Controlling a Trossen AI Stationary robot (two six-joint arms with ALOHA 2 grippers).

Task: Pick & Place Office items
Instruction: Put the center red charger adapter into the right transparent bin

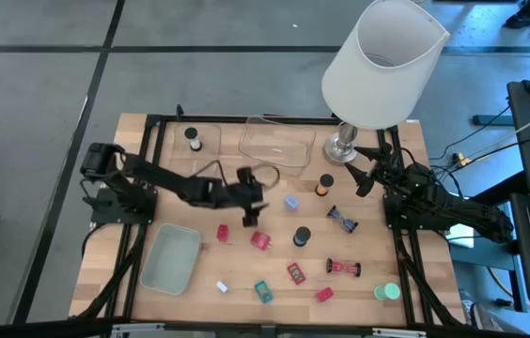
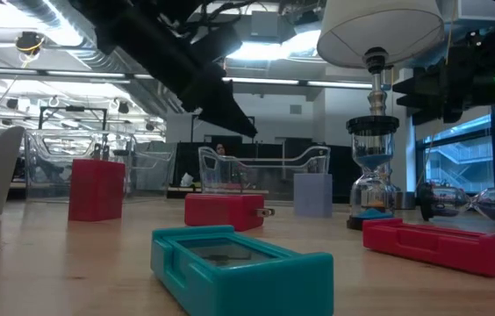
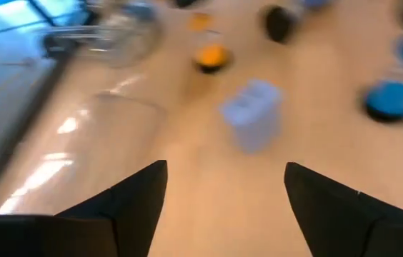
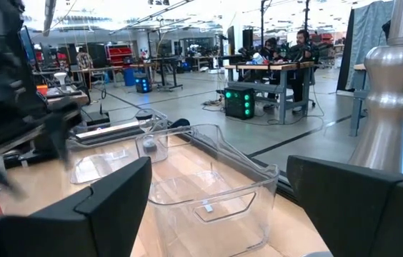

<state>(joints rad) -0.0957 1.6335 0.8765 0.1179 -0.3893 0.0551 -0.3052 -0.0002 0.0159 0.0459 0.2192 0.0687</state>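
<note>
L gripper (image 1: 250,208) over mid tabletop (image 1: 133,188), fingers (image 3: 141,196) open, empty | office items (image 1: 295,272) lay spread on wood, mid to R; pale blue block (image 1: 290,202) just past L fingers | R gripper (image 1: 363,174) by lamp (image 1: 382,61), fingers open, empty

No text, label, brand, number or sign can be read in any of the views. The small pieces on the table show plain faces, and any text in the room behind is too small or blurred to make out.
</note>
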